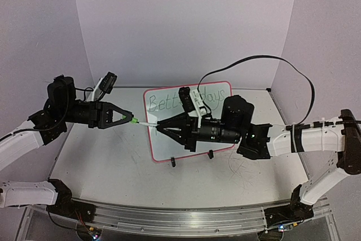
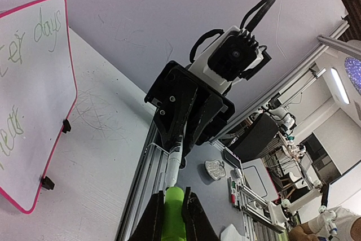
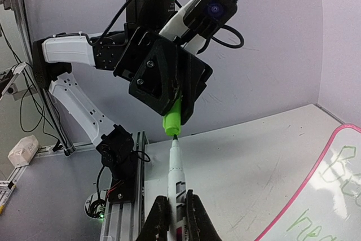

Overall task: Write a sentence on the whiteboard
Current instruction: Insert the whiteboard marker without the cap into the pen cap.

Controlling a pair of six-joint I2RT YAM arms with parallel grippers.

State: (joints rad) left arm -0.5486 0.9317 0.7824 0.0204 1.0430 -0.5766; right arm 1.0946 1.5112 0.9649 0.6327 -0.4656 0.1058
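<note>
The whiteboard (image 1: 169, 139), white with a pink-red rim, stands mid-table on black feet. The sentence (image 1: 159, 104) in thin green reads "Better days" along its top, partly hidden by the right arm. A lower green word shows in the right wrist view. My left gripper (image 1: 128, 118) is shut on a bright green marker cap (image 2: 174, 218). My right gripper (image 1: 159, 127) is shut on the white marker (image 3: 175, 167). Its green tip sits right at the cap's mouth (image 3: 172, 122), above the table just left of the board. I cannot tell whether tip and cap touch.
A black cable (image 1: 282, 63) loops over the back right of the table. Faint scribbles (image 1: 242, 167) mark the tabletop in front of the right arm. An aluminium rail (image 1: 180, 215) runs along the near edge. Purple-white walls close off the back and sides.
</note>
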